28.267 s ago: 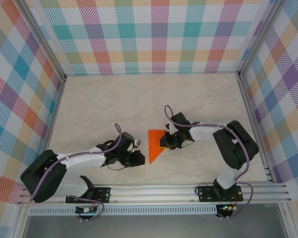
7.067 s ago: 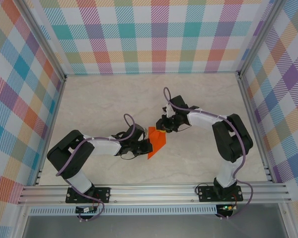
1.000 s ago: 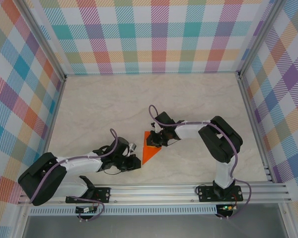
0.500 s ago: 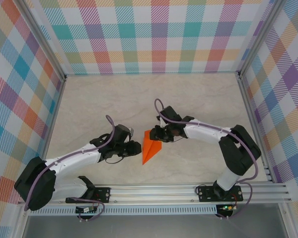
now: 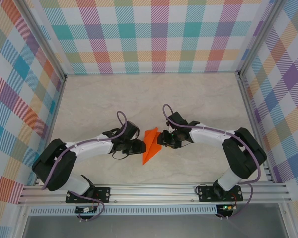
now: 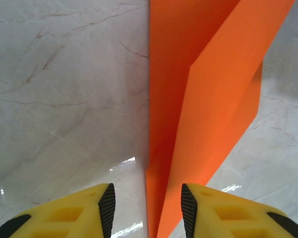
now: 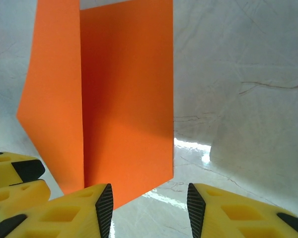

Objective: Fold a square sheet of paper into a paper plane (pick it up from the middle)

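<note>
Jaws of the left gripper [image 6: 146, 198] stand apart with nothing clamped; its fingers [image 6: 107, 206] are yellow plastic with black inner pads. The narrow end of the square sheet of paper [image 6: 198, 99] sits right in that gap, closer to the right-hand pad, though contact is not clear. From there the sheet runs straight ahead of the gripper and widens with distance, its long axis in line with the reach. It is thin, bright orange, matte and plain. One sharp crease runs down its left side, and an overlapping flap on the right has a clean slanted edge.

The right gripper [image 7: 149, 191] is also spread wide and empty. The paper lies just ahead of it, mostly toward its left finger, with the sheet's bottom corner ending at that finger's tip. The other arm's yellow fingertips [image 7: 10, 168] show off to that side.

From above, the paper is a slim dart between both grippers, and its long axis crosses the line joining them. The left gripper looks nearer for a pinch. The table [image 6: 64, 99] beneath is glossy, pale, marble-look and hard, so the paper will likely slide.
</note>
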Controlling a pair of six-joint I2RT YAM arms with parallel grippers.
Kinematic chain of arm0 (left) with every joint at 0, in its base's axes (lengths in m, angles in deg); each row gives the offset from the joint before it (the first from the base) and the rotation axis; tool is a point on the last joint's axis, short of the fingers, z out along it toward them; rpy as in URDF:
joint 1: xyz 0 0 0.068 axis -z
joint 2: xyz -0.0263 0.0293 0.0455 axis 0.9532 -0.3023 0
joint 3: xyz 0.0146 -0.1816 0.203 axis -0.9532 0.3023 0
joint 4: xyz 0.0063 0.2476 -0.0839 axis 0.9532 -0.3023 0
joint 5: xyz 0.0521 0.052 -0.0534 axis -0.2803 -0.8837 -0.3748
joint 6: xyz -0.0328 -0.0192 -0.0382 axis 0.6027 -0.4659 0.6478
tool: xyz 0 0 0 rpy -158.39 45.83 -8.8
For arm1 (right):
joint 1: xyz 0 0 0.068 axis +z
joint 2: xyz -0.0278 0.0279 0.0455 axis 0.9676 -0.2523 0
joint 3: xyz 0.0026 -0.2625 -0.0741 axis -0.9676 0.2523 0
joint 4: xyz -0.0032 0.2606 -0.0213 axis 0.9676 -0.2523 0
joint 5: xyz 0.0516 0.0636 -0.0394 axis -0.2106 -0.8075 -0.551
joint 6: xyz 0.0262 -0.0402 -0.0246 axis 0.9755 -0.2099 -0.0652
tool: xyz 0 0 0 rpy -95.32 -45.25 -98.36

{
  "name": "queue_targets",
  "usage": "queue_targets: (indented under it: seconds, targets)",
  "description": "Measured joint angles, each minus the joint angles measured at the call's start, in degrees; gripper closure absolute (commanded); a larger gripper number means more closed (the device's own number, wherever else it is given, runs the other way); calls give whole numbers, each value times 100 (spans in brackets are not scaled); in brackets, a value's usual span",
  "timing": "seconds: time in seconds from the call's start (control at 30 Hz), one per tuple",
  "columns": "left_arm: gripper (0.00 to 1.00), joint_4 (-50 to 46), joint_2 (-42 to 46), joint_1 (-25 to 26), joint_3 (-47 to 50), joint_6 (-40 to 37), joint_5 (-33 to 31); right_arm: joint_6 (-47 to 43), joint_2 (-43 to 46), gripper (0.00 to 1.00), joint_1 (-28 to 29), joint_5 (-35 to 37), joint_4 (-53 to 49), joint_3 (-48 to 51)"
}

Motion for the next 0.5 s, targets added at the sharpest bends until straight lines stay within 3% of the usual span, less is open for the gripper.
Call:
queue_targets:
  seconds: [0.5]
  targets:
    - [66,2,-496,2,-205,-170,0,227,-476,57,0,-332,509,9]
